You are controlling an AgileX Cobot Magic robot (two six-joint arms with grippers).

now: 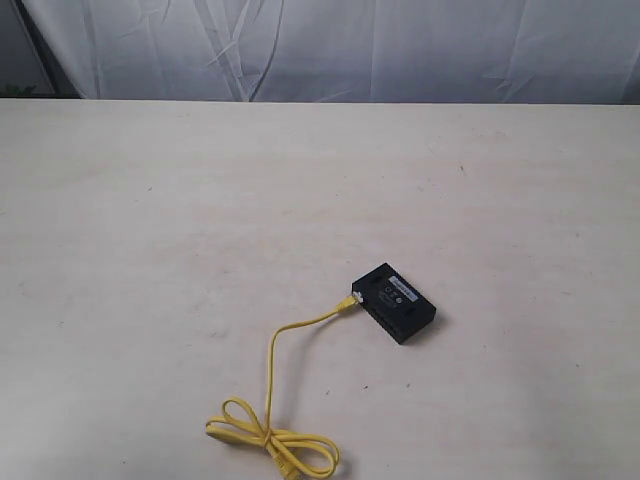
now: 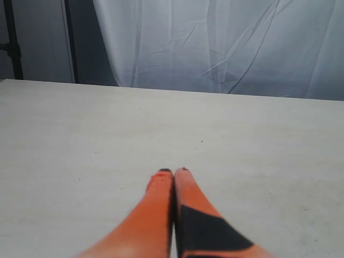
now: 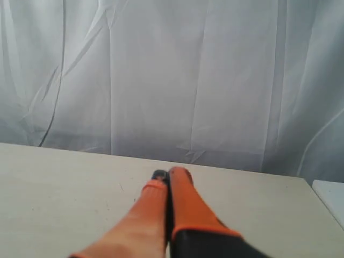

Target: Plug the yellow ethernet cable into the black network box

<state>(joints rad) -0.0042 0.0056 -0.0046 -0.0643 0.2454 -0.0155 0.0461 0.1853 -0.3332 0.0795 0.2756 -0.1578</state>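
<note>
The black network box [image 1: 394, 302] lies on the table right of centre, a white label strip on top. The yellow ethernet cable [image 1: 271, 365] runs from a knotted loop [image 1: 268, 442] at the front edge up to the box, its plug end [image 1: 347, 302] touching the box's left end. Neither arm shows in the exterior view. In the left wrist view my left gripper [image 2: 173, 171] has its orange fingers pressed together, shut, over bare table. My right gripper [image 3: 167, 173] is likewise shut with nothing between its fingers. Box and cable are outside both wrist views.
A pale table [image 1: 150, 250] fills the exterior view. A white curtain [image 1: 330, 45] hangs behind its far edge. Dark frame posts [image 2: 13, 40] stand left of the curtain in the left wrist view. The table's corner edge [image 3: 321, 194] shows in the right wrist view.
</note>
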